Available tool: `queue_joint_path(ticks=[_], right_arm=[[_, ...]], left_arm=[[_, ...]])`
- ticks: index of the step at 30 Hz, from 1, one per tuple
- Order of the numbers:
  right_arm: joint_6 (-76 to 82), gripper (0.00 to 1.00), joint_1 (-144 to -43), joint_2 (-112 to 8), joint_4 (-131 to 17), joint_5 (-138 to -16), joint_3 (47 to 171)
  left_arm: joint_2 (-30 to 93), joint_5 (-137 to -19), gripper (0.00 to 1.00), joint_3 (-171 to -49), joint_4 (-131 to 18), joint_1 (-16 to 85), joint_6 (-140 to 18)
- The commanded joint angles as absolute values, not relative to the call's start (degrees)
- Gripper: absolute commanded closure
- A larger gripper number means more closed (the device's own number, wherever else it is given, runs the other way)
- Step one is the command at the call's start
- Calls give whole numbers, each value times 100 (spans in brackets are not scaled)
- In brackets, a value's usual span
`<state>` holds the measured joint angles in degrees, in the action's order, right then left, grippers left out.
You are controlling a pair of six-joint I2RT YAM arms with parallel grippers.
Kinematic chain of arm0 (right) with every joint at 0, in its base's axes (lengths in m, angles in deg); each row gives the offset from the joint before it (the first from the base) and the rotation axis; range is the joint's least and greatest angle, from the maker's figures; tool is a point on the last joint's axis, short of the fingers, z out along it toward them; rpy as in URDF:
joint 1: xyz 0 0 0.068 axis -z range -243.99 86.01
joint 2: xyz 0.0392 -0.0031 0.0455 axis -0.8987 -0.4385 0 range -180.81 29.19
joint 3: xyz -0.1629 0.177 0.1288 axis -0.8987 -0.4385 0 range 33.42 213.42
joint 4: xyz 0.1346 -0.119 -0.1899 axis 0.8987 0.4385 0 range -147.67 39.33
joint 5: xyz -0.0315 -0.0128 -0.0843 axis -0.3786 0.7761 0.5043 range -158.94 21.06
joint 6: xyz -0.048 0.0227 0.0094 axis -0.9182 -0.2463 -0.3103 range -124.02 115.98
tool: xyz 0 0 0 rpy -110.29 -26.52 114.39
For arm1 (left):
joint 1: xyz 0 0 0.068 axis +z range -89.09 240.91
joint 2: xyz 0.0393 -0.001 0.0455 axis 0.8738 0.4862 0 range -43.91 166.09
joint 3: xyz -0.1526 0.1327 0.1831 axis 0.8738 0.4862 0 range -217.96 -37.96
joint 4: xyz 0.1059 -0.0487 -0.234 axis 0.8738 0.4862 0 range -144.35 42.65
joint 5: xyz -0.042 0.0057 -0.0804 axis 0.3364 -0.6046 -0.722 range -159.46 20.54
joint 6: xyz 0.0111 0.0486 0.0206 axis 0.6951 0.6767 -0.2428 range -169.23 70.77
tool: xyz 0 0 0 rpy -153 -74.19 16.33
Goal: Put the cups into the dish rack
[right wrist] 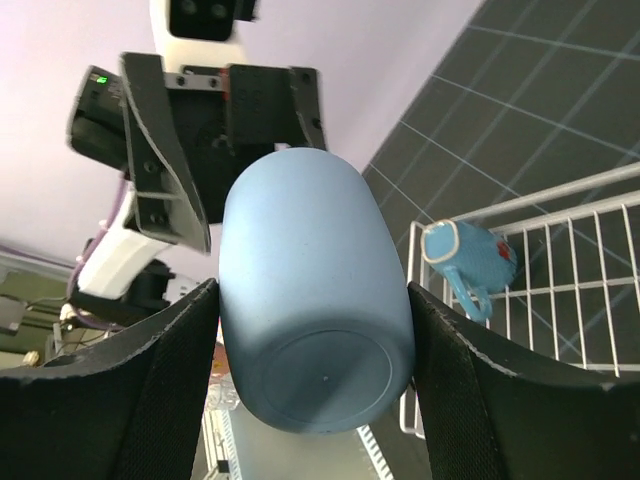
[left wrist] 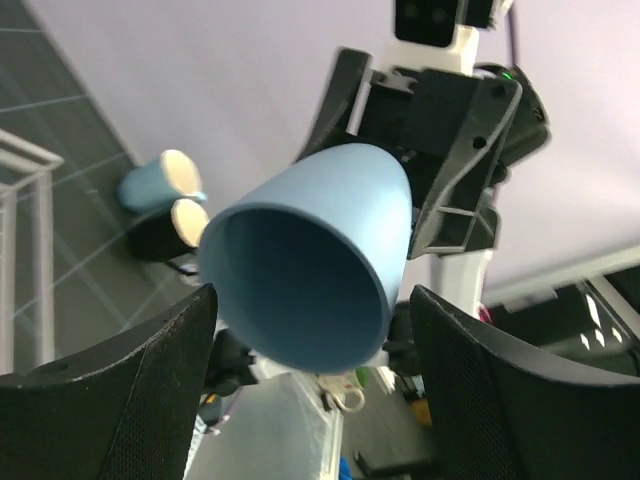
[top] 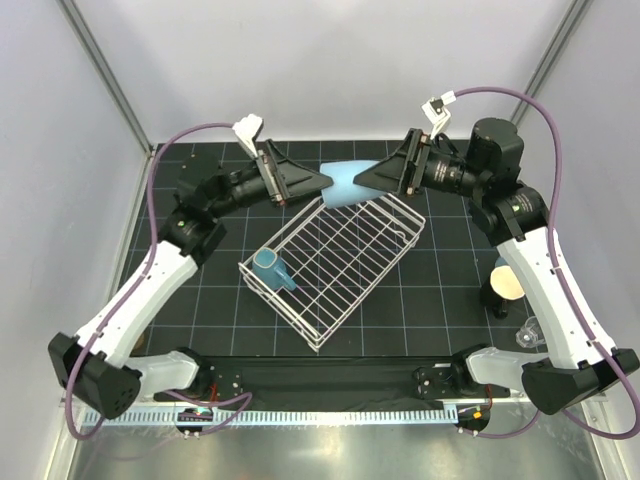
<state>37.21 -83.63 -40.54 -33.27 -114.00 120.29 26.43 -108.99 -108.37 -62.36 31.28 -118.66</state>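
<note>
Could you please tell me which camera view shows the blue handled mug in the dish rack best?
Top external: the blue handled mug sits whole in the left corner of the dish rack. Right wrist shows it larger, at the rack's corner; left wrist misses it.

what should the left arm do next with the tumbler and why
Probably back the left gripper away from the light blue tumbler. Its open fingers flank the mouth end, while the right gripper grips the base end, holding it sideways in the air near the far edge of the dish rack.
</note>
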Motion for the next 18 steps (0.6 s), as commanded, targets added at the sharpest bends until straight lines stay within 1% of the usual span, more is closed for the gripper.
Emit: queue_joint_path(ticks=[1,2,4,5,6,10,11,12,14,15,18], right_arm=[[3273,96,-8368,-3980,-2694,-11043,12113],[3193,96,-8359,-3997,-2535,-10877,12104],[2799,96,-8473,-4120,-1922,-10587,12201],[2658,96,-8543,-4182,-1709,-10194,12262],[2378,96,-8648,-4269,-1524,-9998,12384],[1998,96,-9307,-4515,-865,-9076,12464],[1945,96,-9709,-4551,-802,-8856,12456],[1901,96,-9869,-4604,-749,-8445,12447],[1795,96,-10369,-4727,-644,-8100,12403],[1769,96,-10529,-4779,-609,-7759,12377],[1541,96,-11020,-5025,-451,-7300,12455]], left_arm=[[2131,-10419,24,-10932,-4796,3427,-11033],[1991,-10104,24,-10950,-4533,3523,-10918],[1893,-9559,24,-11098,-3462,3585,-10516],[1867,-8886,24,-11352,-3049,3603,-10382],[1858,-8575,23,-11485,-2236,3621,-10277],[1902,-7273,24,-12126,-852,3630,-9898],[1902,-7097,23,-12206,-673,3630,-9828],[1893,-6721,24,-12329,-559,3630,-9819],[1814,-6464,23,-12391,-303,3630,-9844],[1788,-6227,23,-12417,-242,3630,-9871],[1647,-5971,24,-12383,-101,3630,-10002]])
